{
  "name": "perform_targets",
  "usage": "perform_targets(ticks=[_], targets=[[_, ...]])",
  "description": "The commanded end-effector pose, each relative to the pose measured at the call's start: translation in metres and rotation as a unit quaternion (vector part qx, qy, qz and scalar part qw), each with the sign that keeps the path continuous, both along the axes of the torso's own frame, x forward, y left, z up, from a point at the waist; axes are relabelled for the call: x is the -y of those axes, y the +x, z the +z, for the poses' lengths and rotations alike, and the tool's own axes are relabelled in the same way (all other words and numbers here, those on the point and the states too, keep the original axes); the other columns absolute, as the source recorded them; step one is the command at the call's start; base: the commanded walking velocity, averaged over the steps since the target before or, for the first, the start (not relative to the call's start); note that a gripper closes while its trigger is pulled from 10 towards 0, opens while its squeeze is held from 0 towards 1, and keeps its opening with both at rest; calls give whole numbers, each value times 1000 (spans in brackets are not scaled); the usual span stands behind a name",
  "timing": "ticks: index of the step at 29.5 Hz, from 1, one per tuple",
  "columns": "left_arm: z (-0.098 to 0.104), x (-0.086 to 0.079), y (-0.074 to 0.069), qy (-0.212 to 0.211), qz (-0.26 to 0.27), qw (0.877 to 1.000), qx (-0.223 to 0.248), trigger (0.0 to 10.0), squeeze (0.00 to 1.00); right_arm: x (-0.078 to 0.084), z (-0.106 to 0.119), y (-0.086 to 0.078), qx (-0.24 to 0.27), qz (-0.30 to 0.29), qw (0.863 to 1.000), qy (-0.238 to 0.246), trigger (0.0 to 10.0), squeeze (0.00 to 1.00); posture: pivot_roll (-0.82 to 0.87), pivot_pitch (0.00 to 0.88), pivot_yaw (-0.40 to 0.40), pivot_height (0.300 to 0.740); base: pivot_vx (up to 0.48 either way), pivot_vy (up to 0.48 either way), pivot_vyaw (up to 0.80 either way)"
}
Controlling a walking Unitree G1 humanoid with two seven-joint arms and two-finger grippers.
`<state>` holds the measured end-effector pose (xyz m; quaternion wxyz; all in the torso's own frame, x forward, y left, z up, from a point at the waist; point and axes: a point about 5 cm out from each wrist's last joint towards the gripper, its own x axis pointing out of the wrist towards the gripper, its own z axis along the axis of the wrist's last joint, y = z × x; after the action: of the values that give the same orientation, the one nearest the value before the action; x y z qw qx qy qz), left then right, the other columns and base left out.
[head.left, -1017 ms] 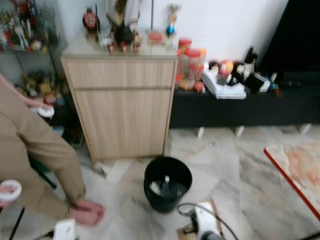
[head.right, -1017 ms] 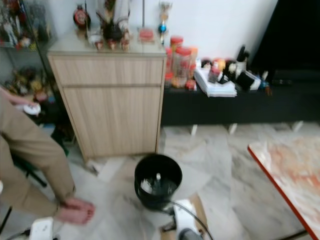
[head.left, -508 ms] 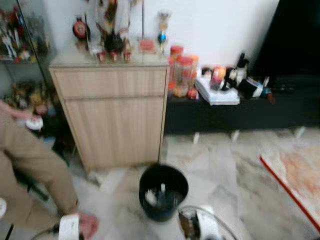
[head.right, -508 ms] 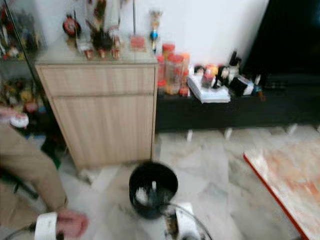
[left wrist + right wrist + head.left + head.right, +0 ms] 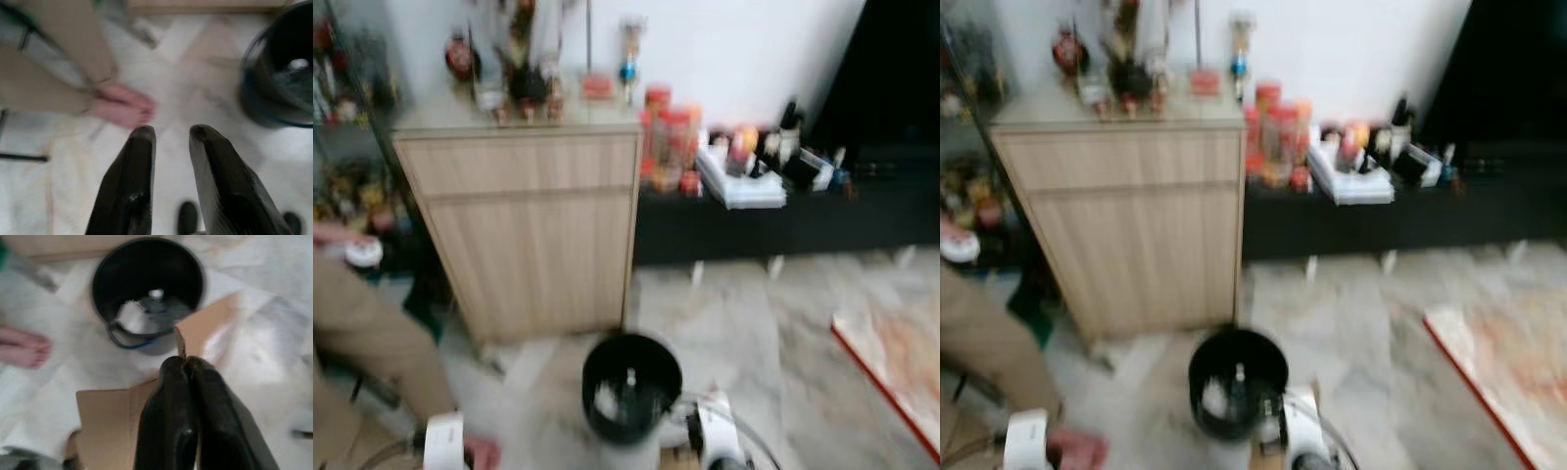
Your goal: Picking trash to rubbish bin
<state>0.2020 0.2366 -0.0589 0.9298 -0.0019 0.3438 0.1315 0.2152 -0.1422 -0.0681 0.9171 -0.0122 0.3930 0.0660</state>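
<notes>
A black rubbish bin (image 5: 631,387) stands on the marble floor before a wooden cabinet, with white trash (image 5: 133,313) lying inside. My right gripper (image 5: 185,361) hovers just short of the bin's rim (image 5: 146,340), shut on the edge of a flat brown cardboard piece (image 5: 117,416) that spreads out below it. My left gripper (image 5: 171,132) hangs open over bare floor, with nothing between its fingers. The bin (image 5: 279,83) lies to one side of it and a person's bare foot (image 5: 124,107) to the other.
A person in beige trousers (image 5: 372,343) stands at the left, close to my left arm (image 5: 443,441). The wooden cabinet (image 5: 529,225) and a low black shelf (image 5: 783,220) with jars and papers line the wall. A red-edged table stands on the right.
The blurred head view has shifted, so the camera moved. The bin now sits lower in the picture, right beside my right arm. My left wrist is still in view at the bottom left.
</notes>
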Motion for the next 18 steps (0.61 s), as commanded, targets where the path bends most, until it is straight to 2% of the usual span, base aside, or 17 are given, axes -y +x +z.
perform_targets(ticks=[1, 7, 18], targets=[[2, -6, 0, 7, 1, 1000, 4, 10000, 0, -9, 14, 19, 45, 7, 999, 20, 10000, 0, 74, 2, -41, 740, 307, 0, 0], [8, -3, 10, 6, -7, 1000, 24, 10000, 0, -23, 36, 46, 110, 42, 992, 54, 10000, 0, 72, 6, -41, 740, 308, 0, 0], [11, 2, 17, 4, -17, 999, 37, 10000, 0, -43, 53, 60, 151, 86, 981, 88, 10000, 0, 69, 19, -45, 740, 310, 0, 0]])
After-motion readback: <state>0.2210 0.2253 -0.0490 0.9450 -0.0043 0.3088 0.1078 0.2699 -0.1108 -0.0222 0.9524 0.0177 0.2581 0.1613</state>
